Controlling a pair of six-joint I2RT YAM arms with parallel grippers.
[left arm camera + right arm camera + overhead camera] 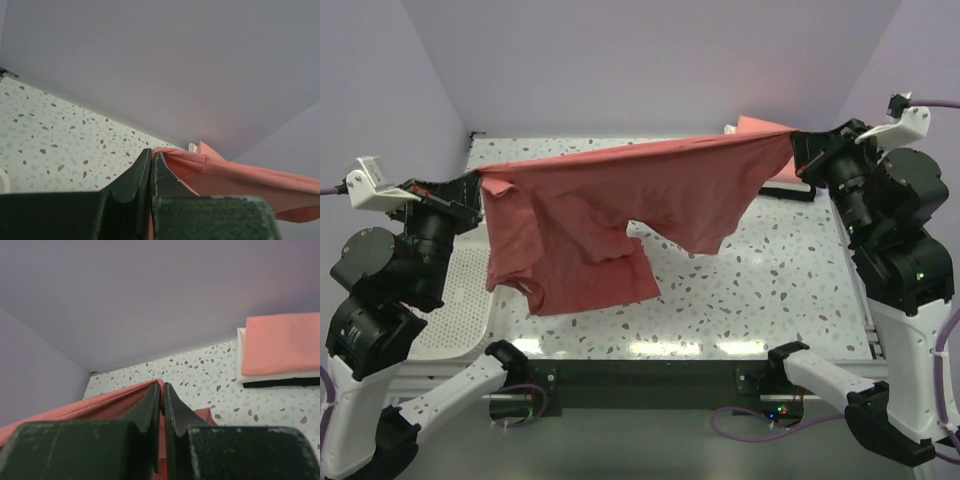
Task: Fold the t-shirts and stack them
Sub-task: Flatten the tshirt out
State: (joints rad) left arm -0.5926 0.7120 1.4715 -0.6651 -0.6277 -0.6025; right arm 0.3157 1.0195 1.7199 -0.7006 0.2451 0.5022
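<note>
Left gripper [151, 152] clenched, jaws pressed together on a hem corner of the brick-red t-shirt [210, 172]. Right gripper [162, 385] likewise clamped tight on the opposite corner of the same cloth, red fabric pinched between the two dark fingers.

From overhead: shirt [610, 200] hung stretched between the two grippers, top edge taut and nearly level, lifted above the speckled table [770, 290]. Body and sleeves drooped below that edge, lowest part toward the left front, over the tabletop.

Left arm raised and reaching inward from the left edge, wrist turned toward centre. Right arm raised at the far right, wrist near the back corner.

White mesh basket [460, 300] sat on the table's left side under the left arm; its mesh floor and part of its rim showed, part hidden by the arm.

Folded stack at right rear: salmon-pink shirt [285, 342] on top, white shirt [241, 360] beneath, black shirt [280, 382] at the bottom.
</note>
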